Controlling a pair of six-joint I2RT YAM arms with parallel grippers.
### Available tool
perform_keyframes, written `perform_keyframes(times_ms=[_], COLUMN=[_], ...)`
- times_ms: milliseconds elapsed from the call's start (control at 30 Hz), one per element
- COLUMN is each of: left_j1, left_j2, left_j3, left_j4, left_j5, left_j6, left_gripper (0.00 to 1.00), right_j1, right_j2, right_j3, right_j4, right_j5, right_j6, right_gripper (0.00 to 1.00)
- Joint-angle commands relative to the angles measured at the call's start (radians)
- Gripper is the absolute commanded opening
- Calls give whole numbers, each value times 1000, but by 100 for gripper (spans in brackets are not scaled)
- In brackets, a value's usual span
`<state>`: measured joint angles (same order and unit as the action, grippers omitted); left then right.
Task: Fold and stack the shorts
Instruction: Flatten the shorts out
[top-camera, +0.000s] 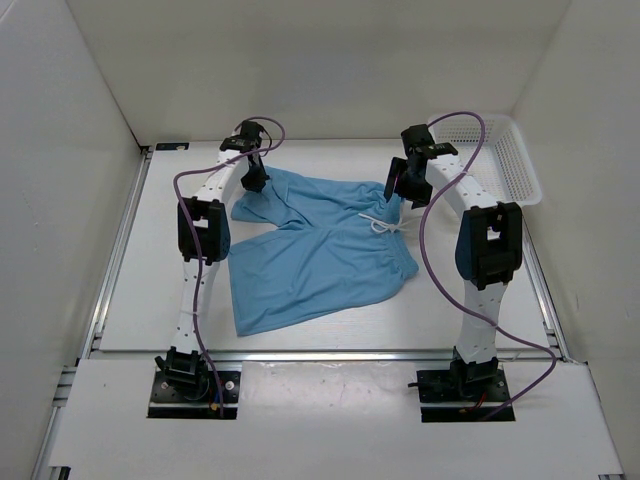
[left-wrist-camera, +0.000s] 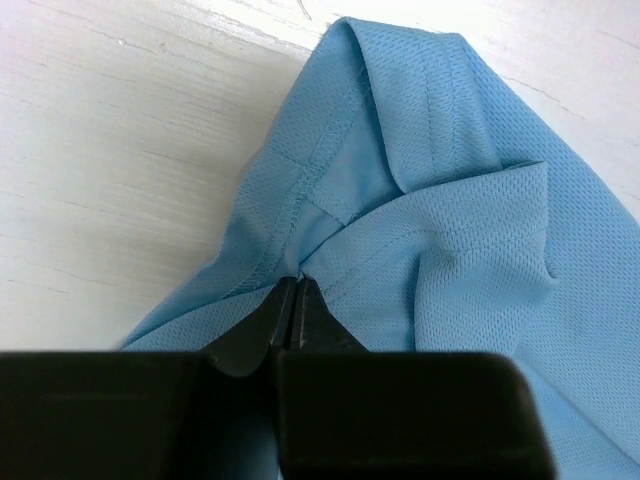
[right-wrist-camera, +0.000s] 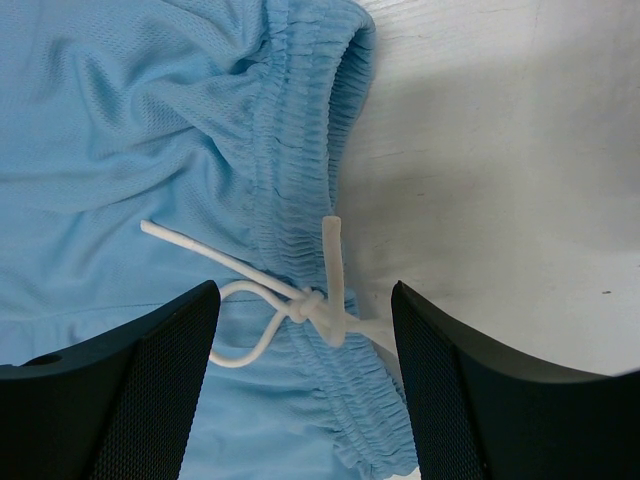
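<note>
one pair of light blue shorts (top-camera: 320, 255) lies spread on the white surface (top-camera: 150, 300); left fingers (left-wrist-camera: 262, 335) are clamped on a leg hem (left-wrist-camera: 296, 200), right fingers (right-wrist-camera: 150, 400) stand apart above the drawstring (right-wrist-camera: 310, 305).

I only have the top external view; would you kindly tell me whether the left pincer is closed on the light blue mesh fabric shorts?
Observer: Yes, the left pincer is shut, pinching a stitched hem fold of the light blue mesh fabric shorts.
Operator: Thank you. And the right pincer?
Observer: The right pincer is open, its fingers either side of the knotted white cord drawstring.
Operator: Where does that knot lie?
Observer: On the gathered elastic waistband, next to the white table.
</note>
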<state>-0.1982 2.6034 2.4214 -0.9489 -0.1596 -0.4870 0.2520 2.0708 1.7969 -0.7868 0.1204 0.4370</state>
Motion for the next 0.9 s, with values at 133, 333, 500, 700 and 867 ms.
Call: perform_keyframes(times_ms=[133,333,500,700,867], left_j1=[-1,-1,-1,-1,-1], left_j2=[-61,-186,-236,-246,-223], left_j3=[7,-44,-53,-82,-93], left_j4=[-16,-16,-48,-79,-79], left_j5=[-26,-75,-84,-84,-64], left_j6=[13,22,31,31,41], left_gripper=[10,10,10,12,15], right_j1=[4,4,4,4,4], right_j2=[-6,-15,-34,-54,-63], right_j3=[6,-4,-4,-33,-51], right_j4=[-12,-12,-12,-3,-3], right_j5=[-13,-13,-13,-13,-13], right_j6=[-14,-14,-14,-14,-14], right_gripper=[74,74,74,74,74])
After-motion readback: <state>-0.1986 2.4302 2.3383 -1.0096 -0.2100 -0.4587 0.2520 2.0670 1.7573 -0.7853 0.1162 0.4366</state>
